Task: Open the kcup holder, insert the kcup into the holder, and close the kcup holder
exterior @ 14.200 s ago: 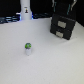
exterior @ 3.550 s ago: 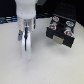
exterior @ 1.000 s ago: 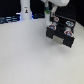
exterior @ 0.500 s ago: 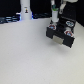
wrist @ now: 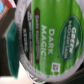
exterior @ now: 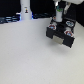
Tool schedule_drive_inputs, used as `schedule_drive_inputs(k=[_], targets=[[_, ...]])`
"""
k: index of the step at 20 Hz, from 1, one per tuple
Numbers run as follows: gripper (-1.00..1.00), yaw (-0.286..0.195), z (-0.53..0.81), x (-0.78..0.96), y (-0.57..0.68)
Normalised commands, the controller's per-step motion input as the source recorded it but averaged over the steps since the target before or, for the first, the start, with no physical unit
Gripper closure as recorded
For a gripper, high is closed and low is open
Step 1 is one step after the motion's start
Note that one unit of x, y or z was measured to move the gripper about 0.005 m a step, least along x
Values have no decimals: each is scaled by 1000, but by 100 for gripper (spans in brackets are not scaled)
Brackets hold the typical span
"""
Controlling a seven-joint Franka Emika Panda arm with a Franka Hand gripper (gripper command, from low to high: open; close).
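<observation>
1. A white table (exterior: 25, 55) fills the exterior view, its surface plain and pale.
2. The black kcup holder (exterior: 62, 34) sits on it at the exterior view's right (drawer pulled forward, pod slots showing).
3. A tall white post (exterior: 25, 8) stands at the far edge.

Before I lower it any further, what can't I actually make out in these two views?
- Gripper fingers: cut off by the exterior view's top edge and blurred; the grip is not visible.
- Holder slots: exterior view is too small and blurred to tell which one the kcup is over.
- Wrist view: the kcup lid fills most of the picture, hiding much of the holder.
- Small print on the lid: blurred.
</observation>
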Motion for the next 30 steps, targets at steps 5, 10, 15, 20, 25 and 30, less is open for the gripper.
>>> schedule_drive_inputs(k=[5, 10, 15, 20, 25, 30], targets=[[100, 61, -46, 157, 382], [100, 54, -97, 162, 235], [100, 14, -121, 101, 70], [100, -7, -65, 68, 18], [100, -27, 231, 215, 28], [100, -29, 247, 302, 38]])
